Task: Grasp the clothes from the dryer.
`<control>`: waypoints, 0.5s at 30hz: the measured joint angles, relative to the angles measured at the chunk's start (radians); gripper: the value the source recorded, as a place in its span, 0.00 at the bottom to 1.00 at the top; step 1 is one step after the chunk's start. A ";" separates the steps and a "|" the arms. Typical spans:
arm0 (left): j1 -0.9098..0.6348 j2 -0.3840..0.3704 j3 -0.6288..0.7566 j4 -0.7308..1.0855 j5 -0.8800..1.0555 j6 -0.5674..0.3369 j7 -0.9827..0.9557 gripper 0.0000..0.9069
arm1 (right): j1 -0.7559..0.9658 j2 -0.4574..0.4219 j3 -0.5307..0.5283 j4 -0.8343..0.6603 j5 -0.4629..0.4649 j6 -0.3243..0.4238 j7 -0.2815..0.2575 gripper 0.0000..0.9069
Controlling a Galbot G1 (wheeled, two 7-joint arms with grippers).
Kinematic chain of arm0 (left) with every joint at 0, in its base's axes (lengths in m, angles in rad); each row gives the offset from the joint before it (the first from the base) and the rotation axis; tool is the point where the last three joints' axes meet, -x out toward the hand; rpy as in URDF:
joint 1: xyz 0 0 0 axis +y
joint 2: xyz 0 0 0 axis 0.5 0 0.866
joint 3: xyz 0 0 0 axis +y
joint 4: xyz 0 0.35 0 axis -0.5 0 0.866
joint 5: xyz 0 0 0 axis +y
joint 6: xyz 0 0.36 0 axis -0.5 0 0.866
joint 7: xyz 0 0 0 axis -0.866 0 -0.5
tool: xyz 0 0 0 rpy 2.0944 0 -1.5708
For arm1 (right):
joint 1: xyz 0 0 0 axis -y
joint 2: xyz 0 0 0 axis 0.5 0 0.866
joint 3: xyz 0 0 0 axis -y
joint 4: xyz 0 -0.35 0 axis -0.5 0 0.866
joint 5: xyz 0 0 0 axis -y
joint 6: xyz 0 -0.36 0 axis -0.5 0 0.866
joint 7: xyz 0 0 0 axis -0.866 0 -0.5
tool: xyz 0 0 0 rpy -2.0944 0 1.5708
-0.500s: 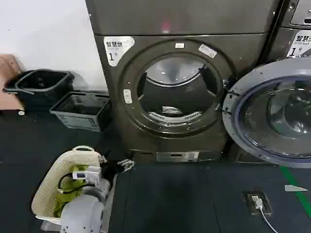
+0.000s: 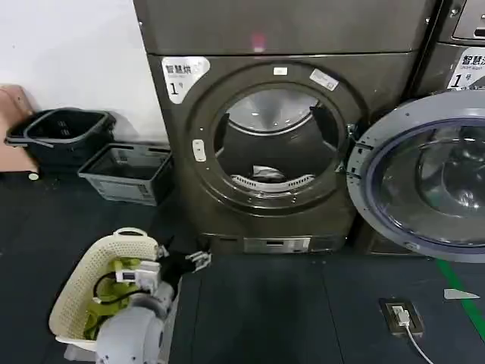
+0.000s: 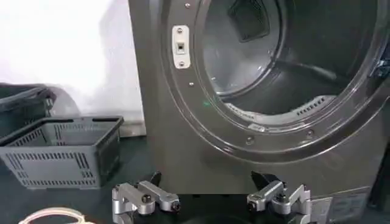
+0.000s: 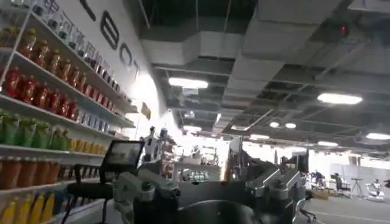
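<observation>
Sitting low inside the drum, the clothes (image 2: 267, 173) are a small pale bundle at the far bottom, just behind the porthole lip. Dryer (image 2: 273, 129) door (image 2: 420, 178) is swung fully right, so the opening is clear for a straight reach. Left tool (image 2: 195, 260) is near the floor, below and left of the porthole, well apart from the bundle; jaws spread wide and empty, aimed at the dryer front in the left wrist view (image 3: 213, 201). Right tool (image 4: 207, 189) points up at a ceiling, away from the work, fingers apart, nothing held — looks parked. Lattice basket (image 2: 79, 280) with green garments sits near left, beside the left arm. Judgement: approach stage, needs to rise and go in.
</observation>
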 measured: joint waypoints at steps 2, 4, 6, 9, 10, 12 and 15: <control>-0.002 0.002 0.000 0.000 -0.001 0.000 0.000 1.00 | 0.001 0.000 -0.001 0.001 0.003 0.001 0.005 1.00; -0.004 0.005 -0.001 0.000 -0.002 0.000 0.000 1.00 | 0.001 0.000 -0.002 0.001 0.004 0.003 0.010 1.00; -0.007 0.007 -0.002 0.001 -0.003 0.000 0.000 1.00 | 0.001 0.001 -0.002 0.002 0.007 0.004 0.014 1.00; -0.011 0.008 -0.002 0.003 -0.003 0.000 0.000 1.00 | 0.001 0.002 -0.002 0.001 0.009 0.005 0.017 1.00; -0.012 0.008 -0.002 0.005 -0.003 0.000 0.000 1.00 | 0.001 0.002 -0.002 0.001 0.010 0.006 0.018 1.00; -0.013 0.007 -0.001 0.006 -0.002 0.000 0.000 1.00 | 0.001 0.002 -0.002 0.000 0.010 0.006 0.020 1.00; -0.014 0.006 0.004 0.009 -0.001 0.000 0.000 1.00 | 0.001 0.002 -0.002 -0.003 0.010 0.006 0.025 1.00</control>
